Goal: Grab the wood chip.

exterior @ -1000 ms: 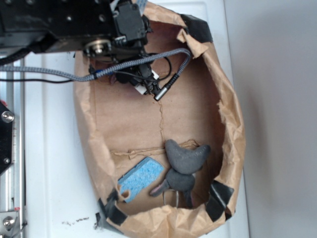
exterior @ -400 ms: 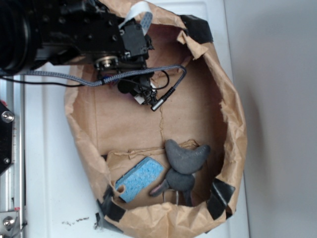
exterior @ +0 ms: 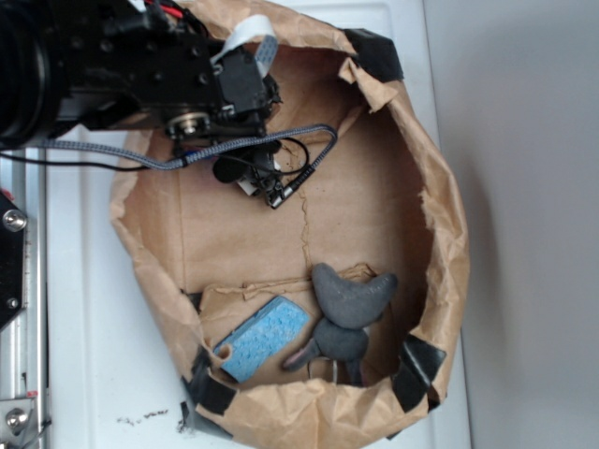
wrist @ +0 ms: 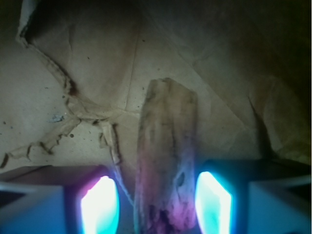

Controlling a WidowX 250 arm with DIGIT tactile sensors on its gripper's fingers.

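Wood chip: streaky, pale, apparently darker toward tool.

Wood chip between the fingers, inside the paper bag

The wood chip lies on the bag floor, lengthwise between the gripper fingers, apart from both. At the bag's opposite end, the sponge lies beside a grey stuffed toy.

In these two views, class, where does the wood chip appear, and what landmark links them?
Exterior: not visible; the gripper and arm cover that spot.
Wrist: wood chip at lower centre, between the glowing fingers, lying on brown paper.
Shared landmark: the creased brown paper bag.
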